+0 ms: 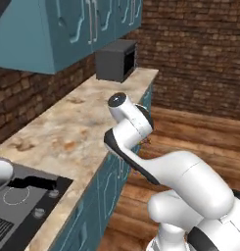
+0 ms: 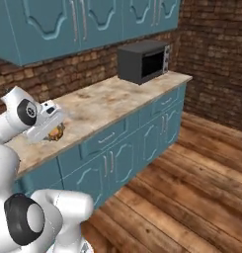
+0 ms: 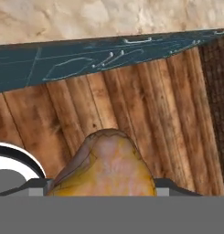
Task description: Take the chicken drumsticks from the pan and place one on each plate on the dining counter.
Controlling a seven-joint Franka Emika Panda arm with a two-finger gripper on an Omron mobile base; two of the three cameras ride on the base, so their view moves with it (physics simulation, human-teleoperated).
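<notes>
1. Kitchen sim: brick walls, teal upper cabinets (image 2: 88, 22), a marble-topped wall counter (image 1: 77, 130) on a teal base, plank wood floor (image 2: 191, 197).
2. Dark microwave (image 2: 142, 62) sits at the far end of the counter, against the wall.
3. Black stovetop (image 1: 23, 206) is at lower left of the left base view, cut by the frame; a grey rounded edge at the left border looks like the pan (image 1: 1, 176), mostly out of frame, contents not visible.
4. Gripper (image 2: 54, 132) is held just off the counter's front edge, above the floor side. In the left base view the arm's own links hide it almost fully.
5. Chicken drumstick (image 3: 106, 167) sits between the fingers in the hand view: a golden-yellow lump low in the frame, its lower part cut by the picture edge. Jaws are partly closed on it; fingertips are barely visible either side.
6. Right base view shows a small brown bit (image 2: 56, 133) under the hand, which matches the drumstick; too small for detail.
7. Hand view looks down at the floor planks and the cabinet fronts (image 3: 109, 57) with handles; the counter top runs along the upper edge.
8. Open room: wide bare floor to the right of the cabinet run; the countertop between stovetop and microwave carries nothing.
</notes>
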